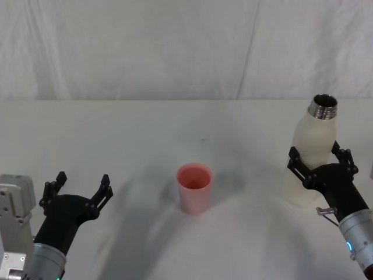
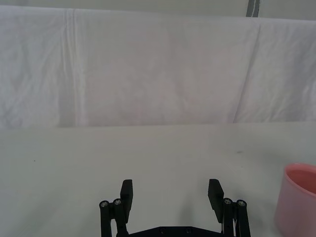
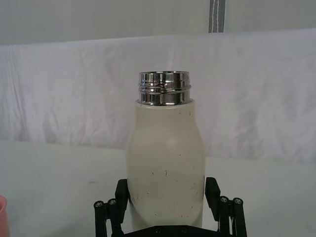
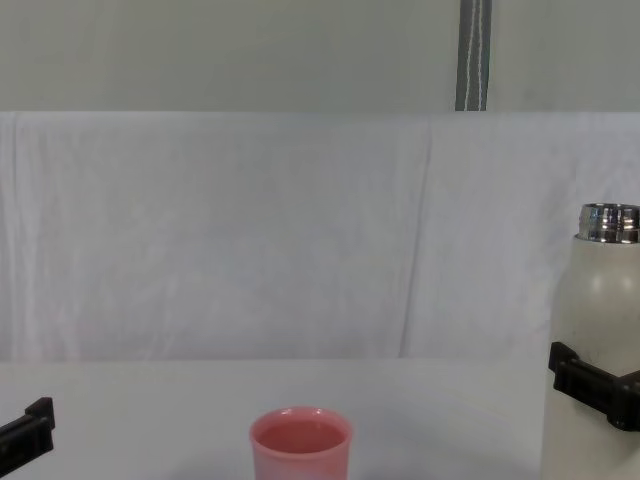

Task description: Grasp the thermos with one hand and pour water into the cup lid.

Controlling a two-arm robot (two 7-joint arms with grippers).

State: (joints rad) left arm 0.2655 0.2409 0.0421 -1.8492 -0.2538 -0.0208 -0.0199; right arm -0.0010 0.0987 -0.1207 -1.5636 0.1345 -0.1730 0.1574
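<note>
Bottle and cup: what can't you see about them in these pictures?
- Whether the bottle holds water: its steel neck is seen from the side in the right wrist view, and from too far in the head view.
- The bottle's base: the right end effector and the frame edge cover it in the right wrist view.
- The cup's bottom: cut off in the chest view.
- Most of the cup: cropped in the left wrist view.
</note>
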